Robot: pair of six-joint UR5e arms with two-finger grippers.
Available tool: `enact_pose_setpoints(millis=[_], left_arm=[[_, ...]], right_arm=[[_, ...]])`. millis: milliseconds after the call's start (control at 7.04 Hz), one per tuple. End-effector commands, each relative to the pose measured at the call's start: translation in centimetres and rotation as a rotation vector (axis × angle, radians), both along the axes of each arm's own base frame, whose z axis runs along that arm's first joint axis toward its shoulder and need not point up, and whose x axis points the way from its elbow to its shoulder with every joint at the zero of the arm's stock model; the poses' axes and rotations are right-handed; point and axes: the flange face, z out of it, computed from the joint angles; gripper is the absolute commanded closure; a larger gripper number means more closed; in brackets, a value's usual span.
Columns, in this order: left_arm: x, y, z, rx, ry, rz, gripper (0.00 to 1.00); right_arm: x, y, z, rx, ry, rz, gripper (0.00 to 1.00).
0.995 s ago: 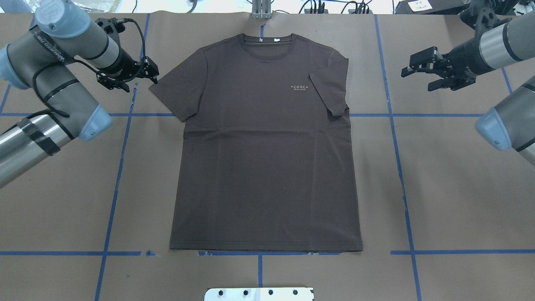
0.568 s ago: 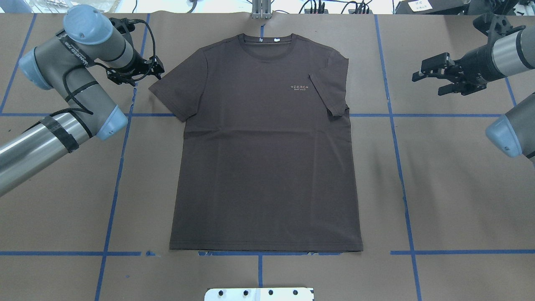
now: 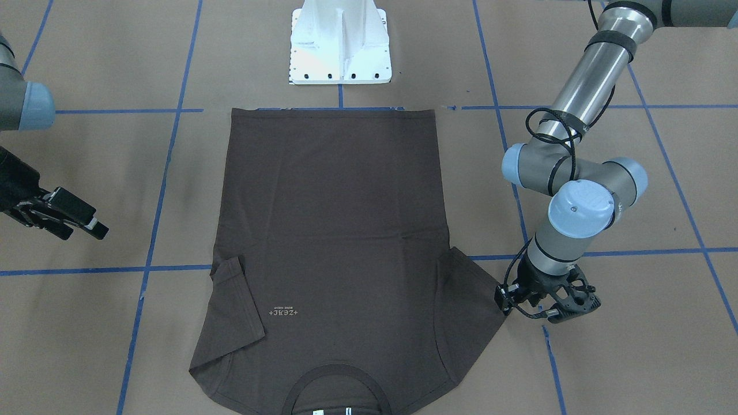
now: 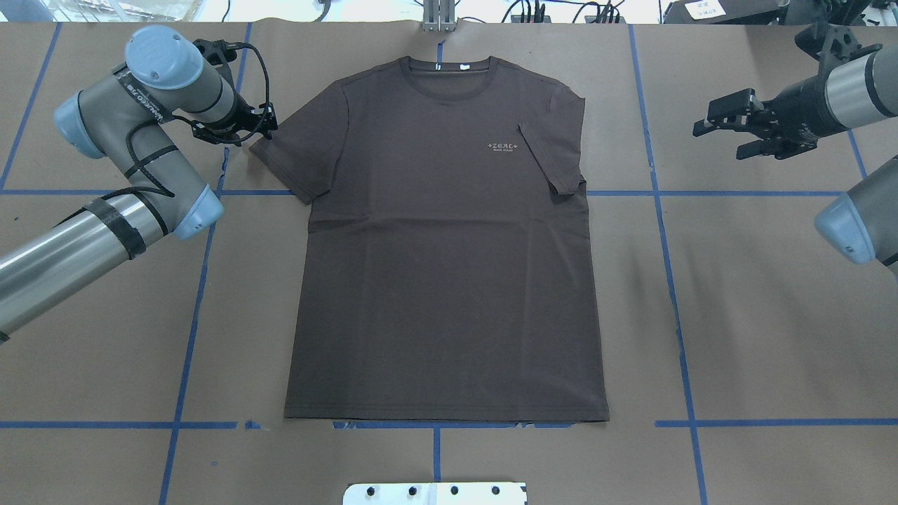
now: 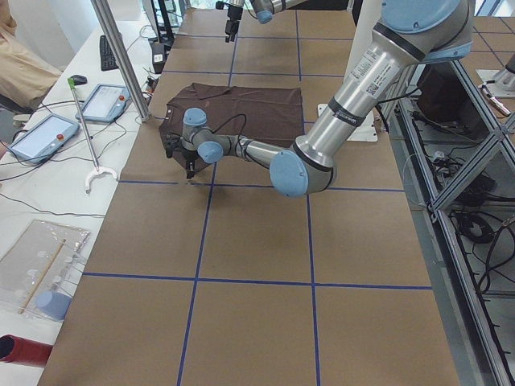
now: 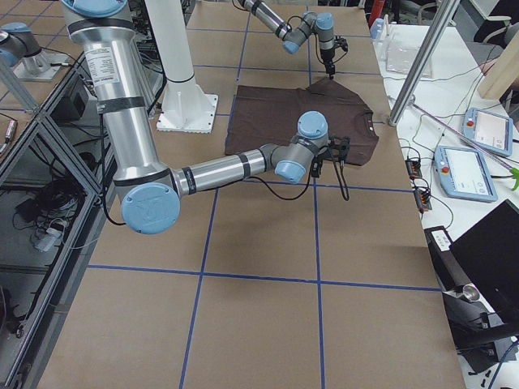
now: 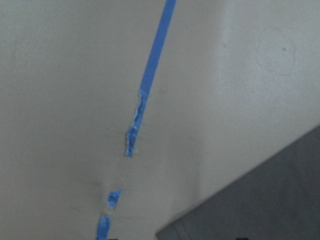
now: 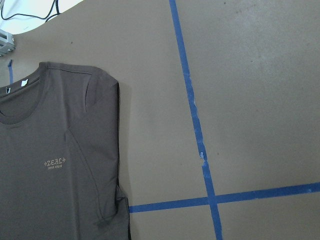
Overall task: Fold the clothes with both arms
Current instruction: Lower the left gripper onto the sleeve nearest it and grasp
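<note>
The dark brown T-shirt point(image 4: 449, 266) lies flat, face up, on the brown table with its collar at the far side point(image 3: 334, 219). One sleeve is folded in over the chest beside the pale logo point(image 8: 60, 165). The other sleeve lies spread out. My left gripper point(image 4: 245, 133) points down, open, just outside that spread sleeve's tip point(image 3: 542, 305). Its wrist view shows only the sleeve corner point(image 7: 265, 200), blue tape and bare table. My right gripper point(image 4: 719, 137) hovers open and empty, well off the folded-sleeve side point(image 3: 85, 231).
Blue tape lines point(image 4: 659, 193) grid the table. The white pedestal base point(image 3: 340, 46) stands behind the hem. A metal post point(image 4: 438, 17) rises just beyond the collar. Tablets point(image 5: 105, 100) and cables lie on the bench past the table's far edge.
My left gripper has moved in toward the spread sleeve's tip and now sits beside it. My right gripper drew back away from the shirt, then held still.
</note>
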Motion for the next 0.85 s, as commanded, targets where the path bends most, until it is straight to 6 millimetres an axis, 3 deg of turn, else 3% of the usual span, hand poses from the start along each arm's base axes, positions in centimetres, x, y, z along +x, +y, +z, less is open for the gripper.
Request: enact_pose_setpoints(millis=[0, 711], left_arm=[[0.25, 0.14, -0.72, 0.008, 0.008, 0.006, 0.41], [-0.32, 0.84, -0.54, 0.008, 0.011, 0.006, 0.44]], right_arm=[[-0.01, 0.0, -0.07, 0.0, -0.001, 0.0, 0.0], [-0.09, -0.19, -0.34, -0.001, -0.003, 0.004, 0.0]])
